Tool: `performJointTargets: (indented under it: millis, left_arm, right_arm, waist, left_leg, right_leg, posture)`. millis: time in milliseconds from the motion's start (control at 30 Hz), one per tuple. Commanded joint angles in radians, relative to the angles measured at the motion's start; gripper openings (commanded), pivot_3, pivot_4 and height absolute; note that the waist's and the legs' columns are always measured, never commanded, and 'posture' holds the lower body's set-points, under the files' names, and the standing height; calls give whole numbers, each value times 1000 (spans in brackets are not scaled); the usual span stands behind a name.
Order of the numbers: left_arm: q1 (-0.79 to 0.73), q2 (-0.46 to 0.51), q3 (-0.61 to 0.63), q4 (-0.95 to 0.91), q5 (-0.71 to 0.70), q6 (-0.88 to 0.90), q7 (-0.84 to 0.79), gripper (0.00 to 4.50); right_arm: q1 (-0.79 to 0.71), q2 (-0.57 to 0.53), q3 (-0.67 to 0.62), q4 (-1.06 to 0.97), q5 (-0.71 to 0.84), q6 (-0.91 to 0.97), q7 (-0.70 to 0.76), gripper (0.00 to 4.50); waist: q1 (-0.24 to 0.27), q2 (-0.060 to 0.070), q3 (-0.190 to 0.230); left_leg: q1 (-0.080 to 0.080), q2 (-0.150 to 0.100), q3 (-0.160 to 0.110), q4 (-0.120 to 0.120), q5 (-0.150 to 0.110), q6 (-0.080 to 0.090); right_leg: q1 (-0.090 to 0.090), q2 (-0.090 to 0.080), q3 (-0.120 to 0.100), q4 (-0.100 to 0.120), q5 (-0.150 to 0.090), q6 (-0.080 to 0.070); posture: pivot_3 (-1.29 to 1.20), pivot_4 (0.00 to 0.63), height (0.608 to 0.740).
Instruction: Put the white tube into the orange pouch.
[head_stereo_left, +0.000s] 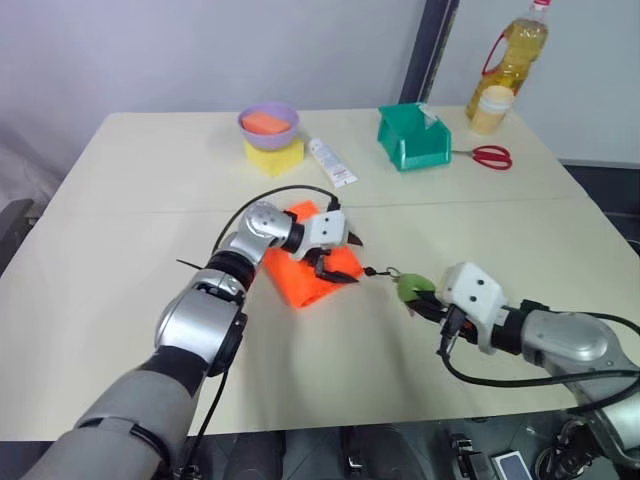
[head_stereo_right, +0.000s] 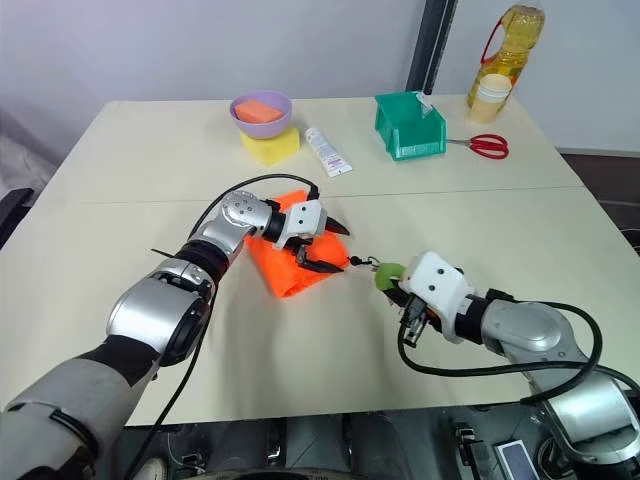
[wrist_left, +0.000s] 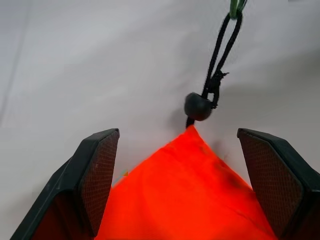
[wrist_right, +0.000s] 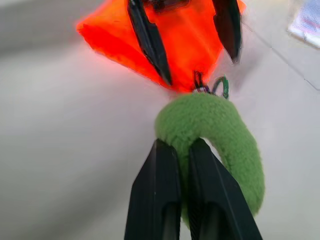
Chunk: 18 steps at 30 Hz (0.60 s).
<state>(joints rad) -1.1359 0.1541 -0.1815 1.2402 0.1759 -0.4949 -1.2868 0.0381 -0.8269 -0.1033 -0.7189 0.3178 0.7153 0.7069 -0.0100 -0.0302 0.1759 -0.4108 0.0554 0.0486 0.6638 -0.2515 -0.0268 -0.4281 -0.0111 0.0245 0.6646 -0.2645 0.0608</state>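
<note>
Pale walls back a wide cream tabletop (head_stereo_left: 120, 300), and near its middle lies the bright orange fabric drawstring pouch (head_stereo_left: 300, 285), flat on the surface. The left gripper (head_stereo_left: 342, 258) hangs over the pouch's corded end with its two black fingers spread wide, the fabric lying between them untouched; from its own camera the orange corner sits between the ribbed pads (wrist_left: 100, 175), with the small dark toggle (wrist_left: 198, 106) just beyond on the black cord (wrist_left: 222, 55). The right gripper (head_stereo_right: 402, 290) has its fingers pressed together on the fuzzy green disc (wrist_right: 220, 135) at the cord's far end, probably to hold the cord taut.

I cannot make out the small white cylindrical tube anywhere; it may already sit inside the pouch, though nothing confirms it. The flat white squeeze tube with print (head_stereo_left: 331, 162) lies far back beside the yellow sponge (head_stereo_left: 273, 156) under a purple bowl (head_stereo_left: 268, 125). A green bin (head_stereo_left: 412, 136), red scissors (head_stereo_left: 490, 156) and an oil bottle (head_stereo_left: 512, 55) stand well apart.
</note>
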Motion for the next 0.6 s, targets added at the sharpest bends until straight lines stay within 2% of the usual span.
performJointTargets:
  millis: [33,167,400,600]
  left_arm:
    - [7,-3,19,-60,-40,-9,4,4034]
    - [33,-22,17,-90,-51,-7,28,4034]
    - [56,-54,-4,-108,-35,-69,132,4034]
    - [72,-75,-37,-120,-30,-104,113,4034]
  right_arm:
    - [20,-26,-68,19,-25,3,-20,0]
    - [66,-58,-93,78,-84,-18,-39,0]
    - [105,-52,-103,82,-84,-20,-37,0]
    - [119,-48,-107,81,-80,-22,-36,0]
  waist:
    - [0,0,0]
    - [1,0,0]
    - [0,0,0]
    - [0,0,0]
  left_leg:
    - [0,0,0,0,0,0]
    - [0,0,0,0,0,0]
    - [0,0,0,0,0,0]
    - [0,0,0,0,0,0]
  right_leg:
    - [0,0,0,0,0,0]
    - [0,0,0,0,0,0]
    - [0,0,0,0,0,0]
    - [0,0,0,0,0,0]
  posture:
    - [0,150,731]
    - [0,150,731]
    - [0,150,731]
    - [0,150,731]
